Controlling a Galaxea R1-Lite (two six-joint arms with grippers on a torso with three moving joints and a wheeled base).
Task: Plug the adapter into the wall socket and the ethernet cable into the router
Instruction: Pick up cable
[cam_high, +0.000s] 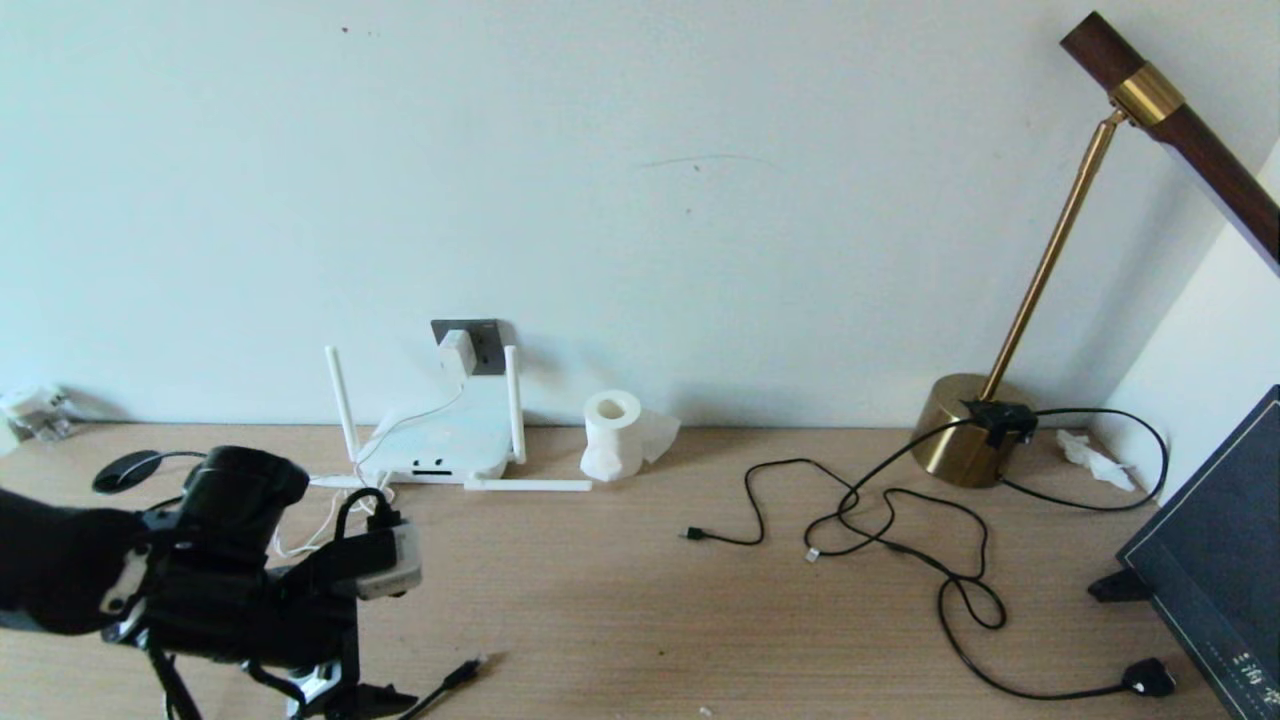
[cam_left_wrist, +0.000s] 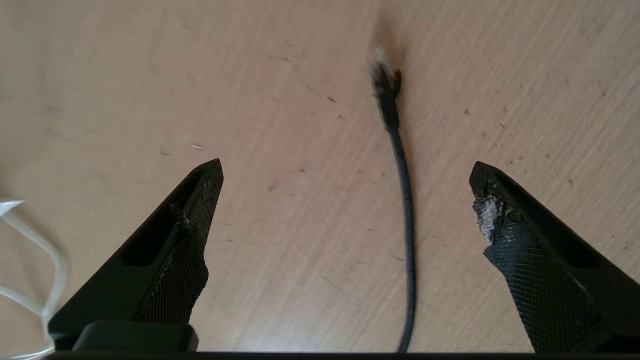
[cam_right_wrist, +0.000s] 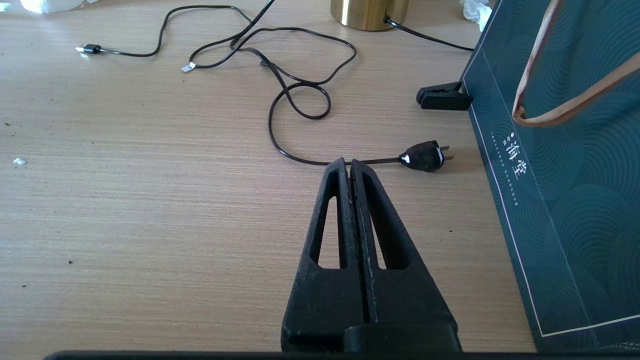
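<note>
The white adapter (cam_high: 455, 352) sits against the dark grey wall socket (cam_high: 483, 344), and its thin cord runs down to the white router (cam_high: 440, 447) below. The ethernet cable (cam_left_wrist: 406, 200) lies on the table with its clip plug (cam_left_wrist: 385, 82) ahead of my left gripper (cam_left_wrist: 347, 170). That gripper is open above the table, and the cable runs between its fingers without touching them. In the head view the plug (cam_high: 465, 672) shows right of my left arm (cam_high: 240, 580). The cable's oval disc (cam_high: 125, 470) lies at the left. My right gripper (cam_right_wrist: 348, 162) is shut and empty.
A toilet paper roll (cam_high: 612, 435) stands right of the router. A brass lamp base (cam_high: 965, 430) with a tangled black cord (cam_high: 900, 540) and its plug (cam_right_wrist: 425, 156) fills the right side. A dark bag (cam_right_wrist: 565, 150) and a black clip (cam_right_wrist: 442, 96) stand at the far right.
</note>
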